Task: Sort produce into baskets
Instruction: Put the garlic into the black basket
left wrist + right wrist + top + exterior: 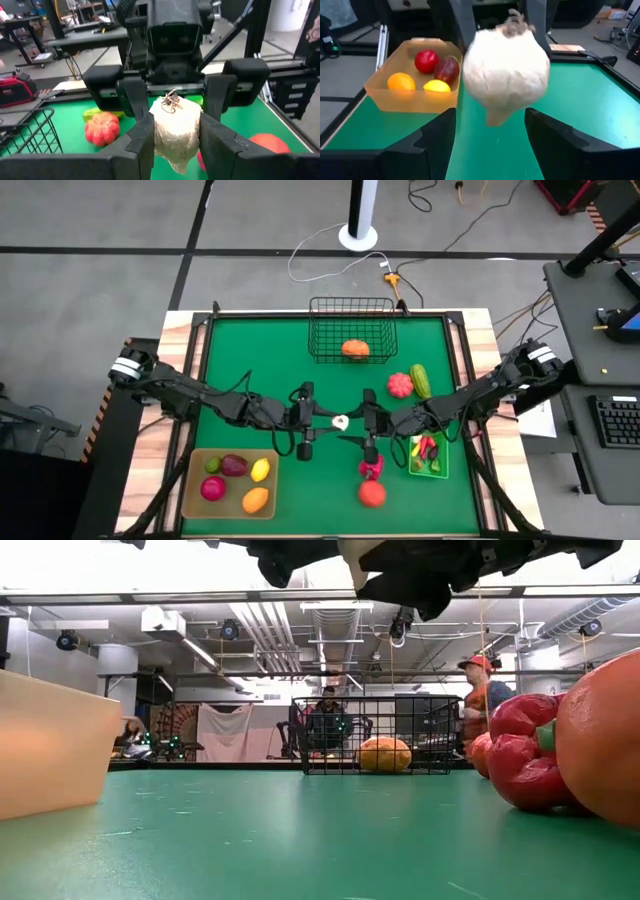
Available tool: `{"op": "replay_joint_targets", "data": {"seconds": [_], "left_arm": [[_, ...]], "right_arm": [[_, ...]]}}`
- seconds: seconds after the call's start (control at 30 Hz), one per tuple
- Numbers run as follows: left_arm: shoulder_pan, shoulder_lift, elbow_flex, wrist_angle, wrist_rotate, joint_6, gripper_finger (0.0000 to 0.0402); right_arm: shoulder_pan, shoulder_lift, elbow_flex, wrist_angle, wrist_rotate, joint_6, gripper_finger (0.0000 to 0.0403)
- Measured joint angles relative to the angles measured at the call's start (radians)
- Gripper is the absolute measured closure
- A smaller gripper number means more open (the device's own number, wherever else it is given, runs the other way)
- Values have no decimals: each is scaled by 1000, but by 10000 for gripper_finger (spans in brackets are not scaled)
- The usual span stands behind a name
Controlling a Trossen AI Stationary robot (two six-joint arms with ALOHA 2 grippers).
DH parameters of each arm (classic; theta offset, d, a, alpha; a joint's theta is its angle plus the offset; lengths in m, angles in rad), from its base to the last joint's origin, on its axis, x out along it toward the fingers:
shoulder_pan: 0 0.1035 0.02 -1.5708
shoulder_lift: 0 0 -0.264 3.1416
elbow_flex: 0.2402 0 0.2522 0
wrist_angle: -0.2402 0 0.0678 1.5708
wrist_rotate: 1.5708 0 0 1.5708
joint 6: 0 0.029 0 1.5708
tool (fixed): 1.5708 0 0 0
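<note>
High view: my left hand (pixel 318 420) and right hand (pixel 356 423) meet nose to nose above the middle of the bench (pixel 280 350), with a white garlic bulb (pixel 341 421) between them. Looks like a handover. Left wrist view: my left fingers (pixel 145 131) are pinching the bulb on both flanks, so the bulb hangs off the bench in my left grip. Right wrist view: my right fingers (pixel 437 134) stand spread with clear gaps either side of the bulb, not touching it; I judge them either just let go or about to take it, can't tell which.

Bulb look: off-white, papery, bulging round, dry brown root tuft at one end, a stubby point at the other.

Other produce: tan tray (pixel 195 505) sits behind my left hand, toward my base, holding a lime, a dark red piece, a lemon, a red apple and an orange. Green bin (pixel 441 462) is just beside my right forearm with small red chillies and green bits. Black wire basket (pixel 350 330) is well ahead of both hands with one orange pumpkin (pixel 354 349) inside. Loose on the bench: red pumpkin (pixel 400 385) and green cucumber (pixel 420 380) ahead of the right hand, red pepper (pixel 371 470) and tomato (pixel 372 494) under and behind it.
</note>
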Motion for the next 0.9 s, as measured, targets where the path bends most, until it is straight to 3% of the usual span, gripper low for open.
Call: {"op": "replay_joint_targets", "data": {"seconds": [0.23,0.57,0.9], "left_arm": [[3,25,0,36,0,11,288],[3,45,0,62,-9,10,277],[3,-4,1,-40,-54,-1,196]], "right_arm": [[-4,-1,-1,32,0,-22,207],[-9,-1,-1,27,7,-23,315],[-17,-44,-1,-24,7,10,310]]}}
